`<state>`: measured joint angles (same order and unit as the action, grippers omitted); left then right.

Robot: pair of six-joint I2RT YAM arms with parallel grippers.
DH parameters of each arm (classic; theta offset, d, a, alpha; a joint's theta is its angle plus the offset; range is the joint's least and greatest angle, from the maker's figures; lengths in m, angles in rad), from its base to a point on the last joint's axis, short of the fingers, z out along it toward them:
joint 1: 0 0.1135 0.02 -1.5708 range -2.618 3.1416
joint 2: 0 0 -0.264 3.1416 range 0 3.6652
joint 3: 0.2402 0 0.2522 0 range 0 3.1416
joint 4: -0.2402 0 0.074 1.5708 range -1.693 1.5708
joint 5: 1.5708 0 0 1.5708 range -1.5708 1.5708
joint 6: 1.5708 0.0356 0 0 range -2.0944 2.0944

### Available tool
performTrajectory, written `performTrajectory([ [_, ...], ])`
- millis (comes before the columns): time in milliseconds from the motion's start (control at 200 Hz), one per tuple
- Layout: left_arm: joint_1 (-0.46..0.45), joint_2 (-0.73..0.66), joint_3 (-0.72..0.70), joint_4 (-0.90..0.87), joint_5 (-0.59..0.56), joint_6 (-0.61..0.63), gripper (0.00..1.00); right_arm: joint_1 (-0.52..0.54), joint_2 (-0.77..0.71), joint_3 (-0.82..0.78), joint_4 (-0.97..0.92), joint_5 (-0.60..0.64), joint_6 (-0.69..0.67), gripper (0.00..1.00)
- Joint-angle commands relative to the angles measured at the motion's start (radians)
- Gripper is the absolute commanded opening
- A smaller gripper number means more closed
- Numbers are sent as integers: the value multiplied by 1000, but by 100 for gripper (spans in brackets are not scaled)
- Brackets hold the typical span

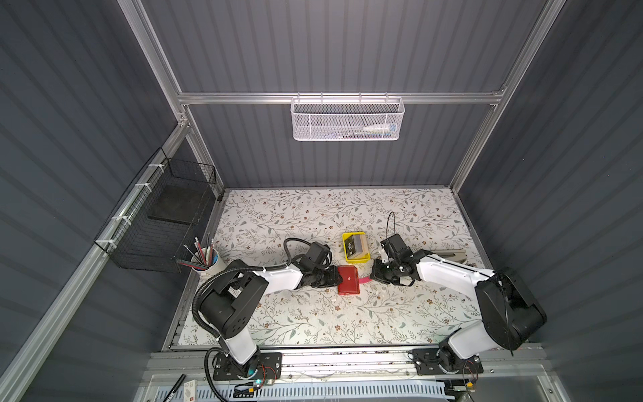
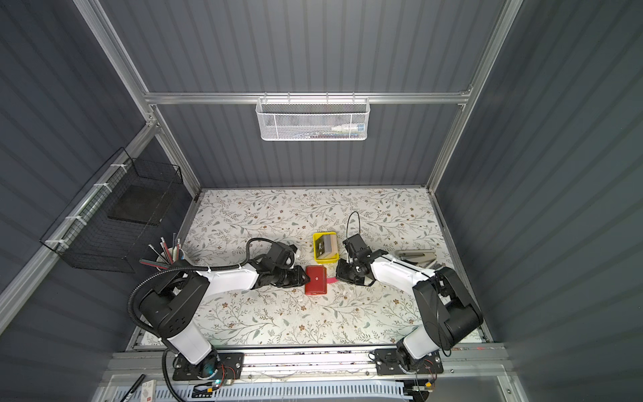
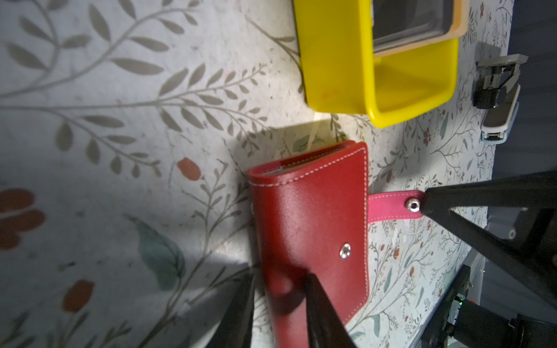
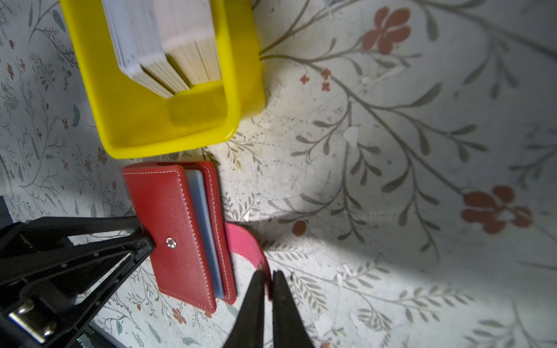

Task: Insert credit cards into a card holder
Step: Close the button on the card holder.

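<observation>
The card holder (image 1: pixel 348 280) lies on the table (image 1: pixel 313 313) just beside the yellow tray (image 1: pixel 345 247) of credit cards (image 1: pixel 358 245), whose lettering is too small to read; the left gripper (image 3: pixel 280 283) clamps its spine edge; the right gripper (image 4: pixel 268 277) pinches its pink strap (image 4: pixel 247 244).

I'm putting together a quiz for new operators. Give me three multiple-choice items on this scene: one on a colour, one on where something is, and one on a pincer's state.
1. What colour is the strap of the card holder?
A) pink B) blue C) green

2. Where is the stack of cards?
A) tucked into the card holder B) in the yellow tray C) fanned out beside the card holder

3. What is the right pincer doing?
A) standing wide open B) closed on a card C) closed on the strap's end

Answers:
1 A: the strap shows pink next to the red cover.
2 B: the stack sits inside the tray's walls.
3 C: the right wrist view shows the tips pinching the strap's end.
</observation>
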<state>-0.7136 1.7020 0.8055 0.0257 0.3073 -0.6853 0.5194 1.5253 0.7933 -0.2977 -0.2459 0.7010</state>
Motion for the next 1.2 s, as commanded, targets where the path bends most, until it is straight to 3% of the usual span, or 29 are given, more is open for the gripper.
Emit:
performTrajectory([
  [0,4,1,-22,-26,5,-10,31,-1,-14,-11,4,-15,-9,8],
  [450,-3,25,-14,-14,14,-18,32,62,-31,60,-53,2,-34,3],
  [1196,-22,41,-19,18,44,-36,31,177,138,225,-86,16,-51,2],
])
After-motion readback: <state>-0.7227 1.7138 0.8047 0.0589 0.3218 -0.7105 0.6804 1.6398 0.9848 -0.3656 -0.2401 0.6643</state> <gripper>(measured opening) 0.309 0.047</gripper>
